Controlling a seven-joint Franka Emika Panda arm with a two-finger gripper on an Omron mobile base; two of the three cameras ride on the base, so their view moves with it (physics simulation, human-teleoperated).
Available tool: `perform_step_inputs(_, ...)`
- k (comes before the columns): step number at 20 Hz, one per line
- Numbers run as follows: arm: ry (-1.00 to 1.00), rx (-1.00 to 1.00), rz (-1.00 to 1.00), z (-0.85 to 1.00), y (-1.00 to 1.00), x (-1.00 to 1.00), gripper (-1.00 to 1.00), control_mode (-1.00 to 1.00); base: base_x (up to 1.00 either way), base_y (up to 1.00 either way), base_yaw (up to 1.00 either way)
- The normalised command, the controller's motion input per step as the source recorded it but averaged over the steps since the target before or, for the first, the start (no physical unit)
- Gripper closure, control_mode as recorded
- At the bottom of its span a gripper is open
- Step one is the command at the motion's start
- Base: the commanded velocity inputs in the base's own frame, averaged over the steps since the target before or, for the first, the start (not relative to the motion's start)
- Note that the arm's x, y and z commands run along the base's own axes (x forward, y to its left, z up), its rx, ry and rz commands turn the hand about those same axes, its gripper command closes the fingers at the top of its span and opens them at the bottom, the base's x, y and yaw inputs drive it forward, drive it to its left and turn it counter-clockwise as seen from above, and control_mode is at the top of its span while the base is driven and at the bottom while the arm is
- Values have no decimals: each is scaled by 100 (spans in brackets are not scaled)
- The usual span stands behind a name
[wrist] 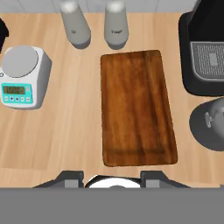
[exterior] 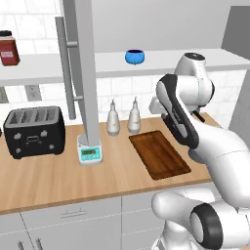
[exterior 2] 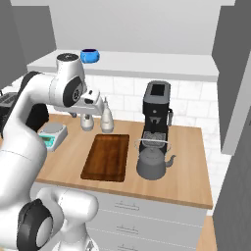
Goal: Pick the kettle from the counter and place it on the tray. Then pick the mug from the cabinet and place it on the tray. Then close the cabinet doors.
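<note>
The dark grey kettle [exterior 2: 153, 164] stands on the wood counter [exterior 2: 191, 147] in front of the black coffee machine, to the right of the tray; the hand view cuts it at the right edge [wrist: 209, 124]. The dark brown tray [wrist: 136, 107] lies bare on the counter [exterior: 158, 154]. My gripper [wrist: 112, 178] hangs high above the tray's near end, open, with nothing between its fingers. The blue mug [exterior: 135, 56] sits on the white shelf of the cabinet [exterior 2: 147, 63]. Both cabinet doors stand open: the left door [exterior: 85, 73] and the right door [exterior 2: 235, 98].
Two pale slim bottles [wrist: 75, 26] stand behind the tray. A white scale [wrist: 19, 78] sits to the tray's left and a black toaster [exterior: 34, 131] further left. The coffee machine [exterior 2: 157, 110] rises right behind the kettle. A red jar [exterior: 9, 48] is on the shelf's left end.
</note>
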Motion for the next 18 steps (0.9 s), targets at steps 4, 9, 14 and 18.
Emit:
perform_step_inputs(4,-9,0,0,0,0,-17,-100,-100,0,0,0)
perform_step_inputs(9,-17,-1,-16,-15,-20,-40,-100,-100,0,0,0)
perform_step_inputs(14,-15,0,-35,-22,-63,-8,-100,-100,0,0,0)
perform_step_inputs(18,0,0,-48,-23,-65,16,-100,-100,0,0,0)
